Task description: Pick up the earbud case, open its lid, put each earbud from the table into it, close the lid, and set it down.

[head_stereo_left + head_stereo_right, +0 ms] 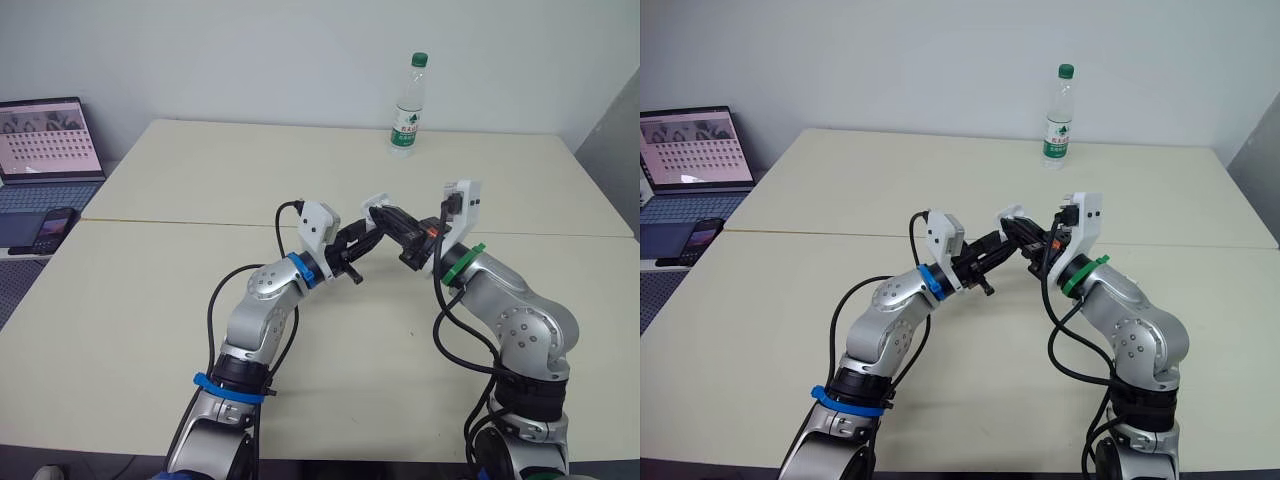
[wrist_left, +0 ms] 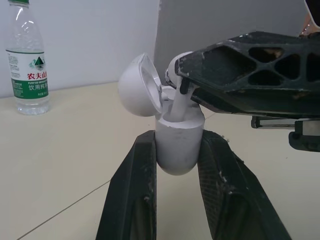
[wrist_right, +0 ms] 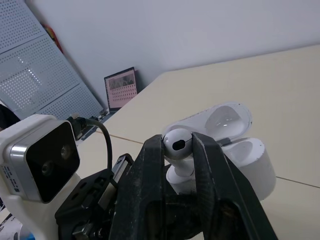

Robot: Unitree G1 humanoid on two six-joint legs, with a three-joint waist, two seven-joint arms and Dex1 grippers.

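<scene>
The earbud had the end of its stem hidden inside the earbud case, and the right tool covered its sides. In the head views it was too small to make out. The laptop and the bottle cap were cut off at picture edges.

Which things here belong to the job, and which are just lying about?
Job: case, lid open, in left gripper; earbud in right gripper, at the case.
Lying about: bottle, laptop, phone.
</scene>
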